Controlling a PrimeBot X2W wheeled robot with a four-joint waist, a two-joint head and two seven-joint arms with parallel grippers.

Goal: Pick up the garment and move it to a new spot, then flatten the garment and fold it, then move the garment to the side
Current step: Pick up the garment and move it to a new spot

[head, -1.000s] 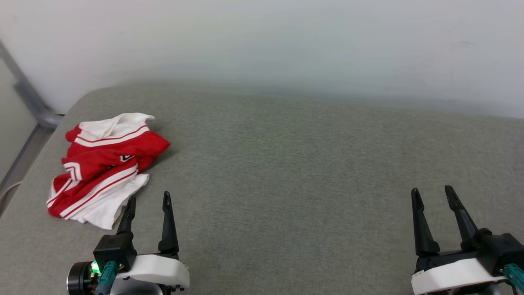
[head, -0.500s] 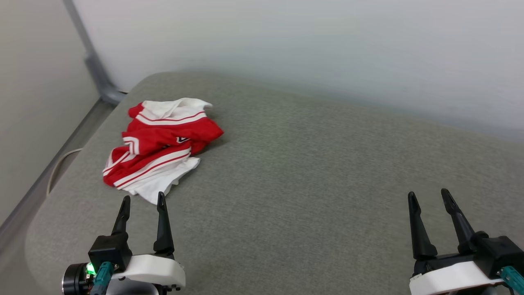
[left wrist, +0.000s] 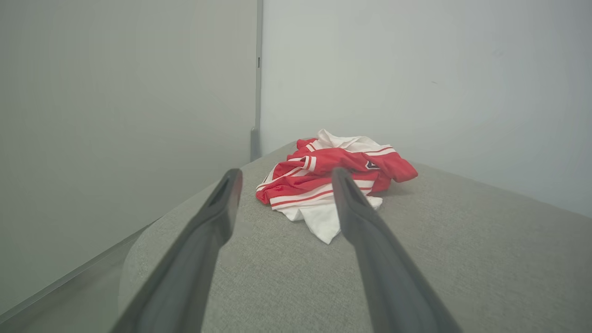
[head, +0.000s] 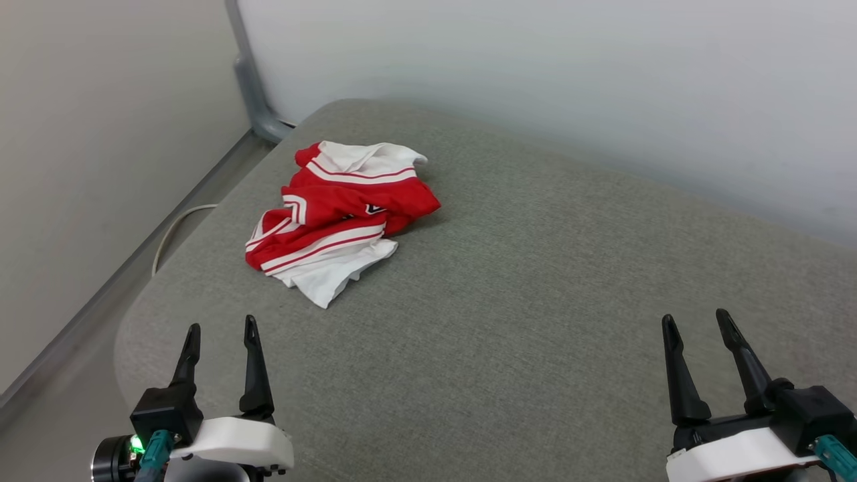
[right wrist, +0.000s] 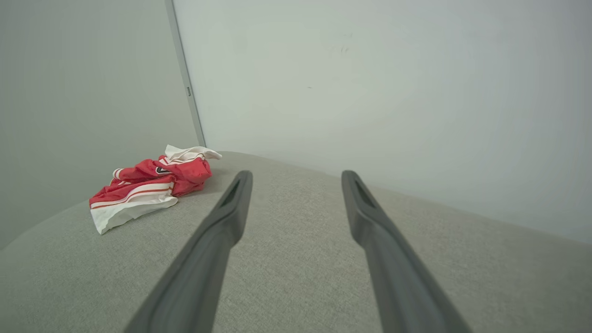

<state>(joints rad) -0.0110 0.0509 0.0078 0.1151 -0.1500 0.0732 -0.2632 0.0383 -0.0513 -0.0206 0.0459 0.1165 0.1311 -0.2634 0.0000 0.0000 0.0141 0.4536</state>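
The left fingers [head: 253, 368] stand spread wide and released, with nothing between them and touching nothing. The right fingers [head: 678, 368] are the same, parted and empty over bare fabric. In the left wrist view the left fingers [left wrist: 374, 259] frame the jersey [left wrist: 333, 159], which lies ahead of the tips and apart from them. In the right wrist view the right fingers [right wrist: 384, 259] point past it, with the jersey [right wrist: 148, 189] off at 10 o'clock.

The jersey [head: 341, 217] is a crumpled red heap with white sleeves and red-and-white striped trim. It sits at about 1 o'clock from the left fingers and 10 o'clock from the right ones, near the far left corner of the surface.

That surface is a padded cushion [head: 535, 321] covered in grey-green woven fabric, with a rounded edge. A pale wall [head: 535, 80] runs behind it and a second wall [head: 100, 134] stands at 9 o'clock. A grey corner post [head: 244, 73] joins the two. A white cable [head: 175, 227] loops on the floor [head: 53, 415] beside the cushion.

A black, white-outlined mark [head: 375, 209] shows on the red cloth, folded and too small to read.
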